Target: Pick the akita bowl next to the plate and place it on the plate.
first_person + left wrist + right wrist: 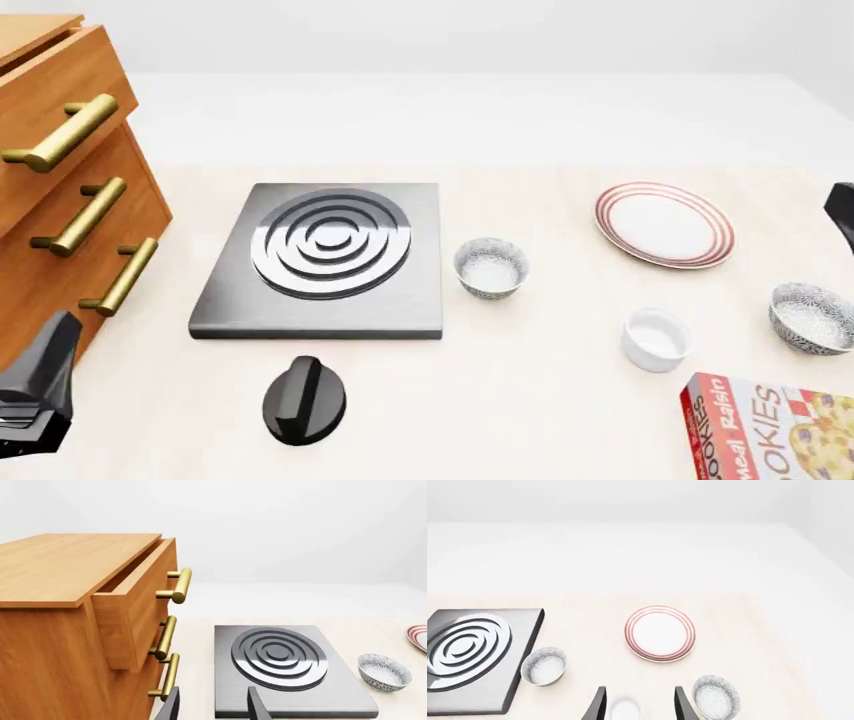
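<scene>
— Where was the akita bowl [811,318] when you paused?
— You had two alike. The one by the desk's right edge sat near the plate [663,223], on the plate's near side and apart from it. The other speckled bowl [491,267] stood just beside the stove burner [327,258], toward the desk's middle. Which counts as "next to the plate" was a judgement; I took the right-edge one.

— How far along were you?
— Nothing was done, I judged. The plate was bare, both bowls stood on the desk, and the whole pick and place remained.

— And your pincers?
— Your right pincer [638,705] hung open and empty, the white ramekin [624,709] showing between its fingers. Your left pincer [213,706] was open too, aimed at the burner beside the wooden drawers [80,625].

— What did the views add?
— Only the front view showed the cookie box [774,430] at the near right corner and the black knob [306,399]; it hardly showed the pincers, which the wrist views did.
</scene>
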### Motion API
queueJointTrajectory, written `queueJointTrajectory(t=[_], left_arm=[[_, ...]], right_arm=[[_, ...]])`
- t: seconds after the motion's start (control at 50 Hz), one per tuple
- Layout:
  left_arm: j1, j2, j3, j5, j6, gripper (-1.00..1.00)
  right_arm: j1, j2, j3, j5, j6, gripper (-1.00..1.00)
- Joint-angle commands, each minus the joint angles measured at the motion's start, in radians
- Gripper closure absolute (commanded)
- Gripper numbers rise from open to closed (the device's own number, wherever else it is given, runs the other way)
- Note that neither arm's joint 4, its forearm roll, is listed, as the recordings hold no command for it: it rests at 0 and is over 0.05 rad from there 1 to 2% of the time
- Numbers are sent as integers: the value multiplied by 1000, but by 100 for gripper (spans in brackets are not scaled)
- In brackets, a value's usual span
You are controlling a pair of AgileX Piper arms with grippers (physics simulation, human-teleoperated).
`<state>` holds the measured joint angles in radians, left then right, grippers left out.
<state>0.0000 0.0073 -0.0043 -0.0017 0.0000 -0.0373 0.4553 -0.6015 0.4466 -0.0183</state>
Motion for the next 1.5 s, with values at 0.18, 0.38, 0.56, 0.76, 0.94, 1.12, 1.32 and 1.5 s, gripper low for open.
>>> queueJointTrajectory(t=[0.18, 0.38, 0.56, 0.76, 0.94, 1.12, 1.32, 1.5], left_arm=[[0, 0, 0, 0, 0, -100], [0, 0, 0, 0, 0, -100], [0, 0, 0, 0, 0, -100], [0, 0, 0, 0, 0, -100], [0, 0, 0, 0, 0, -100], [0, 0, 0, 0, 0, -100], [0, 0, 0, 0, 0, -100], [0, 0, 0, 0, 0, -100]], right_arm=[[-35, 112, -105, 75, -32, -100], [-33, 173, -138, 100, 37, -100], [-77, 203, -121, 86, 21, -100], [-141, 231, -168, 120, 22, -100], [-184, 261, -129, 62, 3, -100], [-192, 319, -140, 40, -12, -100], [-206, 387, -136, -4, -49, -100], [-228, 473, -126, -76, -62, -100]])
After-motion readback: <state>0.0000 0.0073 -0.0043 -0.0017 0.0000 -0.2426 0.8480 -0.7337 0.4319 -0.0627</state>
